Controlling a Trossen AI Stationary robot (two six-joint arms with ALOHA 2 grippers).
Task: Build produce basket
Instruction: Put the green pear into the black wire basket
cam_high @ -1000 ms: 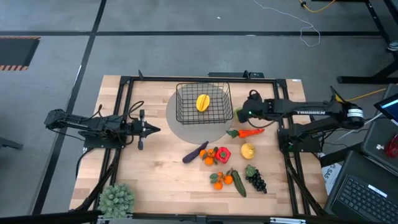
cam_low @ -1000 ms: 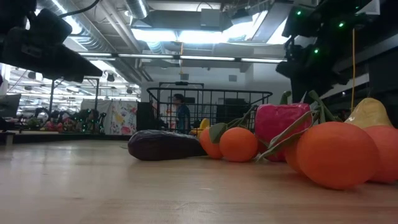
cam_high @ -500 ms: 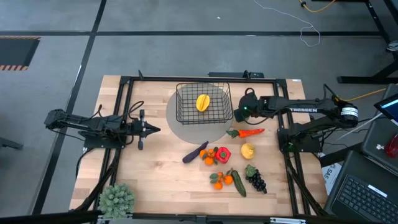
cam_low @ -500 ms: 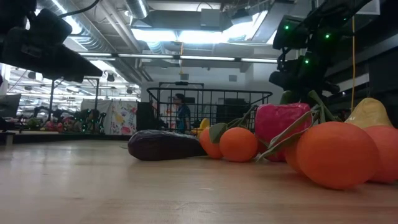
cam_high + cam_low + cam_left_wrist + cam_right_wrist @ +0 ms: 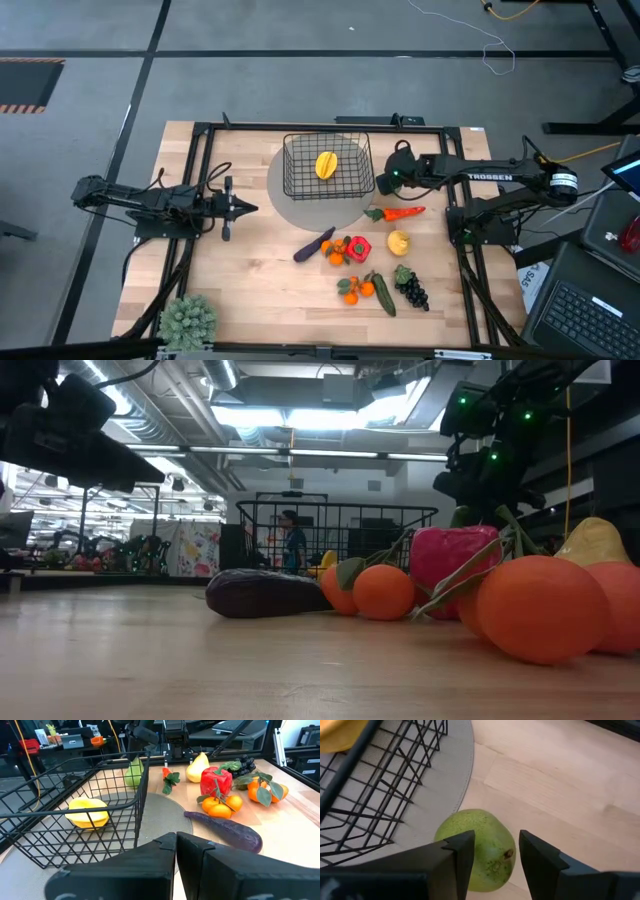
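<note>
Your right gripper [image 5: 492, 851] hangs just right of the basket [image 5: 327, 167], fingers spread to either side of the green fruit [image 5: 477, 847] below, not pinching it. The starfruit [image 5: 326, 164] lies in the basket on the round grey mat [image 5: 300, 208]. Remaining produce [image 5: 372, 260] sits nearer on the bench [image 5: 250, 270]. Your left gripper [image 5: 250, 208] waits left, fingers pressed together.

Two dark, near-black jointed arms. White lettering along right arm's [image 5: 480, 178] forearm link; silver ring at its rear joint. Green indicator lights near its wrist. Left arm [image 5: 150, 200] plain black, with cabling along links. Fingers [image 5: 455, 852] matte black, blocky, angular.
</note>
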